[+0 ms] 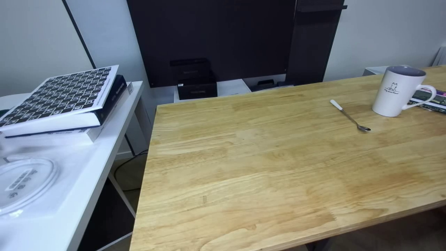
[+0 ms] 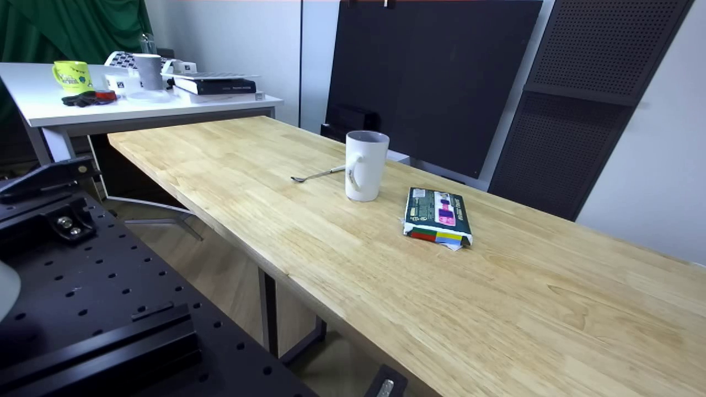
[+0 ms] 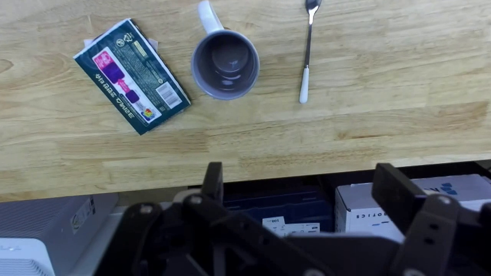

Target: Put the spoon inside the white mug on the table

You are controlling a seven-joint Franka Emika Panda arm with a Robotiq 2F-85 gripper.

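Spoon (image 3: 307, 57): lies on the table (image 1: 261, 157), outside the white mug (image 1: 393, 92), near it and apart from it; white handle, slender metal shaft, small metal bowl.
Lie of the spoon: in the wrist view the bowl points to the top border, which cuts its tip, and the white handle points toward the side of the gripper (image 3: 298, 176); in an exterior view the handle's end runs up to the mug's outline.
White mug: stands upright on the table, between the spoon and a dark green pack (image 3: 132, 76); grey interior, side handle and, in an exterior view, a dark drawing with lettering on the outer wall.
Gripper: released; its two black fingers (image 3: 213, 180) stand wide apart, the table's edge showing in the gap.
Table: light wood with plank grain; its edge crosses the wrist view from side to side.
Below the edge: a white carton (image 3: 360, 209) with printed lettering, a dark blue object (image 3: 276, 207) and a pale grey casing (image 3: 38, 222), all in the wrist view.
White side table (image 1: 94, 164): bears a patterned book (image 1: 62, 90) and, in an exterior view, a yellow-green mug (image 2: 73, 76) and a grey cup (image 2: 149, 71).
Background: a large black panel (image 1: 216, 38) stands behind the table in both exterior views.
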